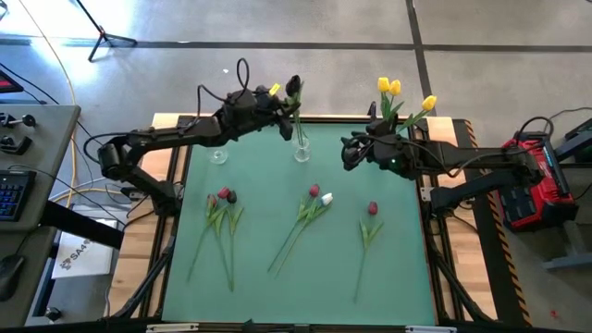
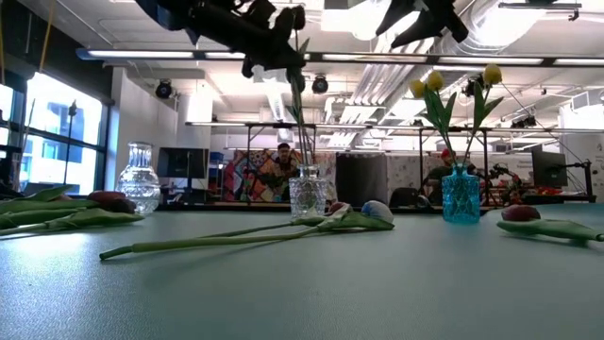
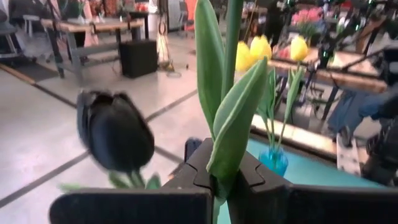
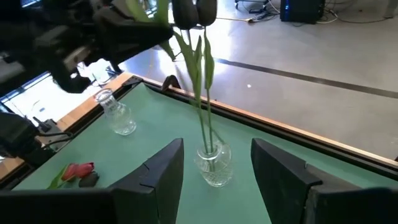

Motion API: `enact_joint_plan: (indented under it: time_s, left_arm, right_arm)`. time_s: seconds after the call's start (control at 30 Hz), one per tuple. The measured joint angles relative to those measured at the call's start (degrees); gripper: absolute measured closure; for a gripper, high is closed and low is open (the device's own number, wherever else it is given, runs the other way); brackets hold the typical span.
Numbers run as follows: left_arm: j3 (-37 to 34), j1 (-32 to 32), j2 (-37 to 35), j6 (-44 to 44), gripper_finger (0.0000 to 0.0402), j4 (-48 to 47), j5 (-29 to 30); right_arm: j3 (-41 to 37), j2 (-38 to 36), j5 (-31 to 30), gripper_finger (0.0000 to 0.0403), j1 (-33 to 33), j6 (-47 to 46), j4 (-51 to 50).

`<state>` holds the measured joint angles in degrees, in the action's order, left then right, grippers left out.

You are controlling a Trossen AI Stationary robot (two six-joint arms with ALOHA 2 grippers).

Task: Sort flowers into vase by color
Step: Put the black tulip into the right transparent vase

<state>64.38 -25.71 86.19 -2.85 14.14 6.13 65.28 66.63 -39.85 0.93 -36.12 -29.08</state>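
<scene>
A green mat covers the table [image 1: 398,268]. Toward twelve o'clock stand three vases: clear [image 1: 218,154], clear [image 1: 302,153], blue [image 2: 461,195]. Tulips lie at nine [image 1: 222,208], center [image 1: 310,211] and three o'clock [image 1: 370,227].

Overhead, table-level and right wrist cameras share the middle vase [image 1: 302,153].

Robotics lab: workbenches [image 3: 93,28], exposed ceiling ducts [image 2: 377,71].

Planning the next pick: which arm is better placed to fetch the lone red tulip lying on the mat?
Right, probably. The right gripper is open and empty, nearer the lone red tulip. The left gripper is shut on a black tulip over the middle clear vase.
</scene>
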Motion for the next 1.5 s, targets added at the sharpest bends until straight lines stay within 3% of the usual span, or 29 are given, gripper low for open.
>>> enact_joint_plan:
  time_s: [0.2, 0.53, 1.1, 1.23, 1.5]
  left_arm:
    - [0.0, 0.4, -1.0, 0.0, 0.0401, -6.4, 0.0]
    - [0.1, 1.5, -2.1, 0.5, 0.0401, -0.3, 0.5]
    - [0.0, 1.8, -0.9, -1.3, 0.0398, -9.0, 0.5]
    - [0.0, 1.8, 1.2, -3.9, 0.0372, -9.4, 0.5]
    - [0.0, 1.8, 2.6, -4.5, 0.0281, -6.5, 1.7]
  right_arm:
    - [0.0, 0.0, 1.0, 0.0226, 1.4, 0.4, -0.1]
    - [0.0, 0.0, 2.4, 0.0226, 2.4, 0.5, 0.0]
    - [0.0, 0.0, 2.9, 0.0226, 2.4, 0.1, 0.0]
    - [0.0, 0.0, 3.5, 0.0226, 2.5, -1.2, -0.4]
    - [0.0, 0.0, 5.7, 0.0226, 2.4, -4.6, -3.6]
